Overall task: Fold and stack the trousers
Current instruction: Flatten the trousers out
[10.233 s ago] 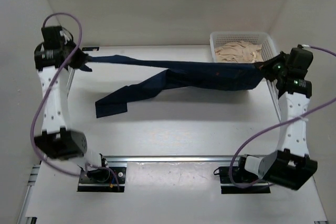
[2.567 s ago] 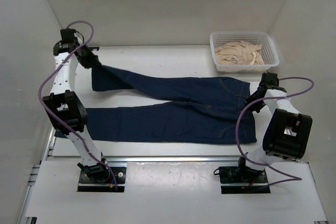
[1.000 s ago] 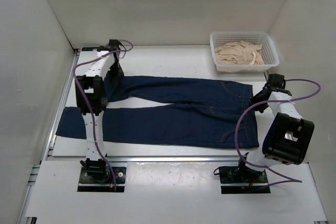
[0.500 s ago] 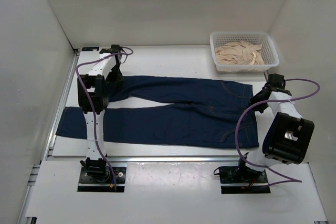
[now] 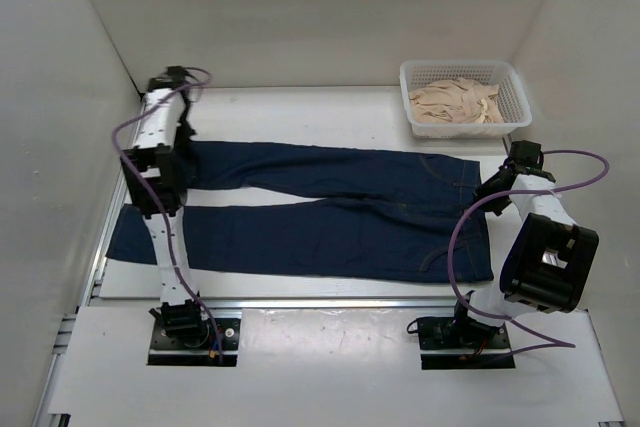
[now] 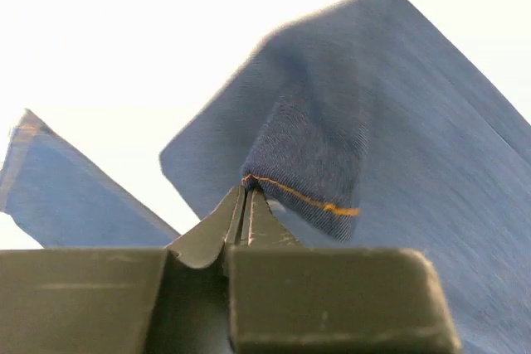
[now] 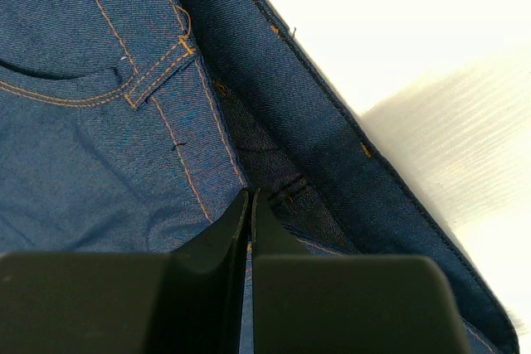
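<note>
The dark navy trousers [image 5: 340, 209] lie flat on the white table, waist at the right and both legs running left. My left gripper [image 5: 186, 133] is at the far left and shut on the far leg's hem. In the left wrist view [image 6: 246, 194] the pinched hem corner [image 6: 307, 163] shows orange stitching and is lifted. My right gripper [image 5: 489, 188] is low near the middle of the waistband. In the right wrist view [image 7: 250, 198] its jaws are closed on denim by the waistband seam [image 7: 274, 163].
A white mesh basket [image 5: 465, 65] holding beige cloth [image 5: 455, 99] stands at the back right. The near leg's hem [image 5: 122, 237] reaches the table's left edge. White walls close in left, back and right. Mounting rails run along the near edge.
My left gripper has moved down with the far leg's hem, laying that leg on the table. The right gripper and the waist have come down too.
</note>
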Available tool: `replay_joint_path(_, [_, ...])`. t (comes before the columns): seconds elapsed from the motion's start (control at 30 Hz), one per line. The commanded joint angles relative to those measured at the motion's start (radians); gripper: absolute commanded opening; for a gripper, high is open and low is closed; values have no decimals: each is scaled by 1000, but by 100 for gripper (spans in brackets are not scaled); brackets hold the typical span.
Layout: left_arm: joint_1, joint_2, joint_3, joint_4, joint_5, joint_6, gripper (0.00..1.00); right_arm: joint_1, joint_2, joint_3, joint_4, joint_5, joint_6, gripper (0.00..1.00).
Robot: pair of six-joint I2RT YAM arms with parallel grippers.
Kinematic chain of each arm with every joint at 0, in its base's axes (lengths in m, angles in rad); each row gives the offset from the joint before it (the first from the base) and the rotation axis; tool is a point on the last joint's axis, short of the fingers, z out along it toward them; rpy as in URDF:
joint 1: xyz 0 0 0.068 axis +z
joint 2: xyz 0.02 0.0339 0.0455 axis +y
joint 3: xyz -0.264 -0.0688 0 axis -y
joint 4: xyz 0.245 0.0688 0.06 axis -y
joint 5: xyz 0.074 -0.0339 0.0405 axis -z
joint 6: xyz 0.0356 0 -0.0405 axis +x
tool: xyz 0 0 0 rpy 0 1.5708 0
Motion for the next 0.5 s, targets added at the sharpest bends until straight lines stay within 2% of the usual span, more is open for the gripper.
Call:
replay_joint_path(0.0, [210,-160,67,-18,29,-40,10,-6,-8,36,11,-14,-15,0])
replay_joint_path(0.07, [249,-160,90,-7,68,-27,10,-6,-8,36,11,-14,-15,0])
replay_joint_path(0.1, [260,-149,114,-23,88,-4,19,-6,-8,36,11,-14,-15,0])
replay_joint_path(0.13, [260,-122,176,-46,103,-3,38,-6,-8,36,11,-14,-15,0])
replay_joint_path(0.2, [238,-122,214,-89,51,-13,59,-6,-8,36,11,-14,-15,0])
replay_joint_path(0.27, [214,-178,180,-90,19,-43,88,-6,-8,36,11,-14,-15,0])
replay_joint_path(0.33, [177,-273,96,-20,43,-28,89,-6,-17,36,11,-14,-15,0])
replay_joint_path(0.43, [117,-336,10,41,111,18,89,-6,-26,36,11,-14,-15,0])
replay_joint_path(0.47, [100,-345,1,50,126,18,86,-6,-26,36,11,-23,-15,0])
